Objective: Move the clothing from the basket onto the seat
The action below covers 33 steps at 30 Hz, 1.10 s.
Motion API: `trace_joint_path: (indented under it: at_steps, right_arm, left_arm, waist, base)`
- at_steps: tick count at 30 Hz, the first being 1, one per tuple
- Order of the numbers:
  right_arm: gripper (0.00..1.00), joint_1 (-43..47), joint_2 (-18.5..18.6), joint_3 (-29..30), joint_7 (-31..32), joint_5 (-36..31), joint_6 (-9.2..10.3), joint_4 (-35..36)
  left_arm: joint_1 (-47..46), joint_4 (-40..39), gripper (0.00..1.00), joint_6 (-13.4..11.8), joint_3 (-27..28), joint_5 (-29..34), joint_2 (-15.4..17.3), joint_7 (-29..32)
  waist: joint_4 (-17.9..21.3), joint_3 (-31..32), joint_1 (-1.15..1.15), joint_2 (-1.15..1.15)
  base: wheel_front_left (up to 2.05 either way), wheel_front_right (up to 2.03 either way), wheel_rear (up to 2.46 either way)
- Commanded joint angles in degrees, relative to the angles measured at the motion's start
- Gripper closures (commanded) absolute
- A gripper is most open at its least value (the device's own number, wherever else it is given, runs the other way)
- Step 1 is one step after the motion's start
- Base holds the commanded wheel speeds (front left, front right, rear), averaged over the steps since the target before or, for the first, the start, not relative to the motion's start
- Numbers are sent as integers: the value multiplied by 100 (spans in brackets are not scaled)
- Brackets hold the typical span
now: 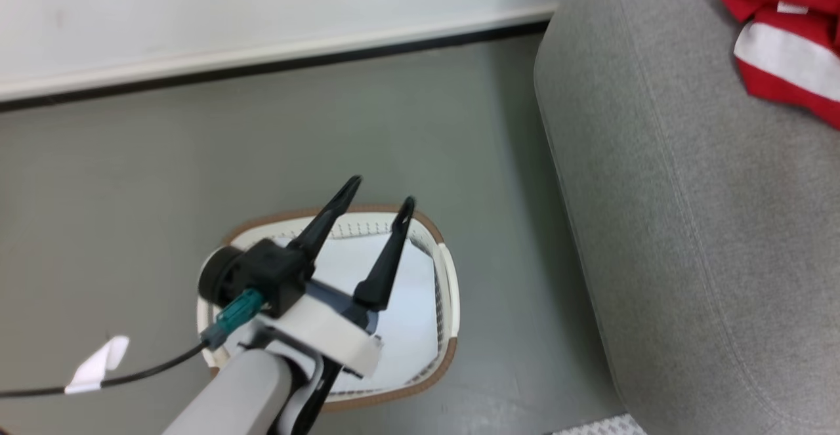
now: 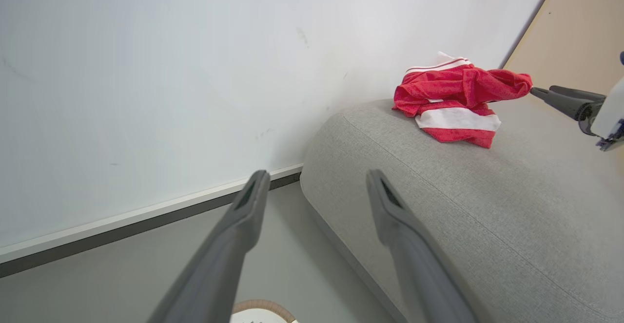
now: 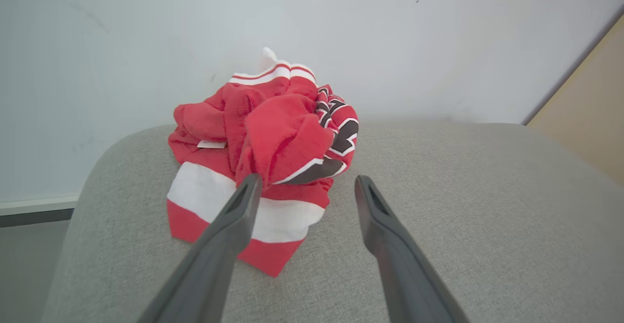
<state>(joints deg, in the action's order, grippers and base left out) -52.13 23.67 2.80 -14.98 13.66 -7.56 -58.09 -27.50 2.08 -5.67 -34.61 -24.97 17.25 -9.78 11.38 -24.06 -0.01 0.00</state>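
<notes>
The red clothing (image 3: 263, 157), with white stripes and a black-and-white number patch, lies crumpled on the light-grey seat (image 3: 438, 225), near its rounded end by the wall. My right gripper (image 3: 307, 181) is open just in front of the heap, its left fingertip at the cloth's edge, holding nothing. The clothing (image 2: 453, 99) also rests on the seat (image 2: 438, 206) in the left wrist view, with the right gripper (image 2: 560, 100) beside it. My left gripper (image 1: 381, 192) hangs open and empty above the basket (image 1: 450, 356), which stands on the floor left of the seat (image 1: 689, 225); the clothing (image 1: 787, 41) is at the top right.
A plain white sheet (image 1: 407, 317) lies inside the basket. A white wall with a dark baseboard (image 1: 262, 64) runs behind. A black cable with a scrap of white tape (image 1: 98, 359) on it runs from my left gripper at the lower left, above the grey floor. A beige panel (image 2: 585, 26) stands behind the seat.
</notes>
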Motion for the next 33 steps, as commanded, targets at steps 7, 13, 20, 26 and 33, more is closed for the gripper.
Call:
trace_joint_path:
  at_steps: [7, 13, 20, 26, 33]
  right_arm:
    - [0, 1518, -220, 96, -22, -14, 15, 1619]
    - [0, 2847, -733, 339, -22, -234, 15, 2793]
    - [0, 3807, -1316, 436, -22, -561, 15, 3568]
    - [0, 4562, -1801, 324, -16, -823, 15, 3950]
    - [0, 5111, -2032, 193, -17, -1089, 15, 4112]
  left_arm:
    - [910, 122, 0, -331, 390, -323, 139, -380]
    - [1679, 325, 0, -506, 780, -473, 121, -522]
    - [2507, 395, 0, -636, 1382, -405, -1, -536]
    - [3156, 532, 0, -482, 2011, -160, -214, -535]
    - [3577, 614, 0, -189, 2583, 231, -513, -536]
  waist:
    - [-389, 878, 1, 0]
    - [-725, 1438, 1, 0]
    - [-914, 1896, 1, 0]
    - [-1082, 2288, 1, 0]
    - [-1153, 2511, 1, 0]
  base:
    - [0, 0, 0]
    - [0, 0, 0]
    - [0, 0, 0]
    - [0, 0, 0]
    - [0, 0, 0]
